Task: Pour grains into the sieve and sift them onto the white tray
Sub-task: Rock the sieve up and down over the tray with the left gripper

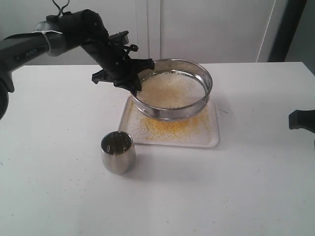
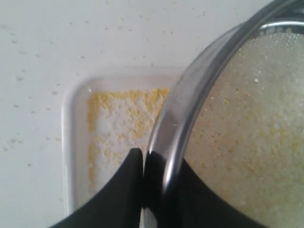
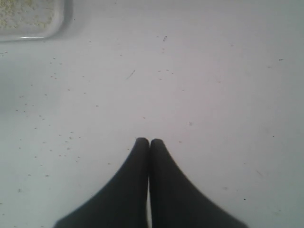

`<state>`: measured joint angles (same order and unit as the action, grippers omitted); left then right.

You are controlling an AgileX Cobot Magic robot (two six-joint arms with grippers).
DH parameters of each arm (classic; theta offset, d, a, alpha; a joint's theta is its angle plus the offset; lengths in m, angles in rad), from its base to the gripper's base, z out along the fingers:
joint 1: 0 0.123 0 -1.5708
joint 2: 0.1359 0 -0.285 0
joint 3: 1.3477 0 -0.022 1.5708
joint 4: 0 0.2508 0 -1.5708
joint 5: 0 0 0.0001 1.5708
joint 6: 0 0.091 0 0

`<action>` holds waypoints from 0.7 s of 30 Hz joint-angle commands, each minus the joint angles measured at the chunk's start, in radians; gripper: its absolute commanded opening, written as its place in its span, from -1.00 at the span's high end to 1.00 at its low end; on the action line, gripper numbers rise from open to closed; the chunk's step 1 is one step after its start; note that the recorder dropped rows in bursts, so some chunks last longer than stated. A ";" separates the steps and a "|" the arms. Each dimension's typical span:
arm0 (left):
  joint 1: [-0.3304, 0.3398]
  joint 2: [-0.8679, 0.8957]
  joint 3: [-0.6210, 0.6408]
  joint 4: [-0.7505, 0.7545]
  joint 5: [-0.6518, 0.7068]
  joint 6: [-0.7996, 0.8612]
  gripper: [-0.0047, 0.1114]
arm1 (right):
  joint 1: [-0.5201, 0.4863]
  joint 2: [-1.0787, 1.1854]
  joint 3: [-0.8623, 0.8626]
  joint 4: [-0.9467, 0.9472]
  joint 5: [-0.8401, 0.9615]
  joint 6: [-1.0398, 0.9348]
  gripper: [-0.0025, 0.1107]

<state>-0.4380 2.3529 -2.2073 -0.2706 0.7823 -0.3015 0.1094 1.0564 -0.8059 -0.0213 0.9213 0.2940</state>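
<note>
The sieve (image 1: 173,89), a wide steel ring with a mesh bottom, hangs tilted just above the white tray (image 1: 211,140). My left gripper (image 1: 134,84) is shut on the sieve's left wall (image 2: 187,111), one finger outside and one inside. Pale grains (image 1: 170,89) lie in the sieve (image 2: 247,137). Fine yellow grains (image 1: 170,127) are scattered on the tray (image 2: 71,142) below, shown close in the left wrist view as yellow grains (image 2: 126,118). My right gripper (image 3: 149,141) is shut on nothing above the bare tabletop, and shows at the right edge (image 1: 301,120).
A small rounded steel cup (image 1: 118,152) stands upright on the white table (image 1: 59,187) in front of the tray's left corner. A tray corner (image 3: 33,19) shows in the right wrist view. Stray specks dot the tabletop.
</note>
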 commanded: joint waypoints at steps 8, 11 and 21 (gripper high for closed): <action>-0.030 -0.046 -0.004 0.018 0.067 -0.011 0.92 | -0.011 -0.007 0.004 -0.005 -0.010 0.003 0.96; -0.025 -0.053 -0.004 0.056 0.123 -0.040 0.92 | -0.011 -0.007 0.004 -0.005 -0.012 0.003 0.96; -0.047 -0.036 0.001 -0.057 0.015 0.000 0.92 | -0.011 -0.007 0.004 -0.005 -0.014 0.003 0.96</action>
<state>-0.4149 2.2978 -2.2069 -0.2398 0.8129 -0.3037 0.1094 1.0564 -0.8059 -0.0234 0.9143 0.2940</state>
